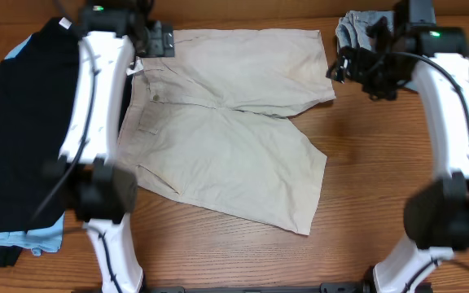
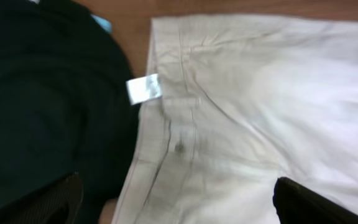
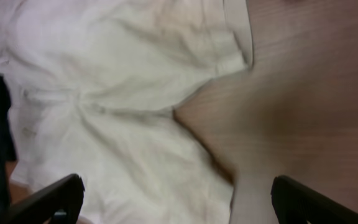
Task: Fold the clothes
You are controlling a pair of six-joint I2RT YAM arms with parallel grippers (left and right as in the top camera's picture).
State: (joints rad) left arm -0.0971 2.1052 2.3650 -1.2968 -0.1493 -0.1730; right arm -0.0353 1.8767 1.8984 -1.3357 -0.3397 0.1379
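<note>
shorts [image 1: 226, 122] spread flat below both pincers. left pincer [image 2: 176, 185] gaping, empty, over waistband [image 2: 163, 56], label [image 2: 145, 89] ahead-left. right pincer [image 3: 173, 186] gaping, empty, over crotch [image 3: 157, 107], hem [image 3: 235, 37] ahead-right. soft, light, limp cotton, likely to sag and slide; probably best pinched at waistband corner and hem.

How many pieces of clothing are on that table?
4 visible: beige shorts in the middle, a black garment at the left, a light-blue piece peeking from under it, a bluish bundle at the far right. More may be hidden.
</note>
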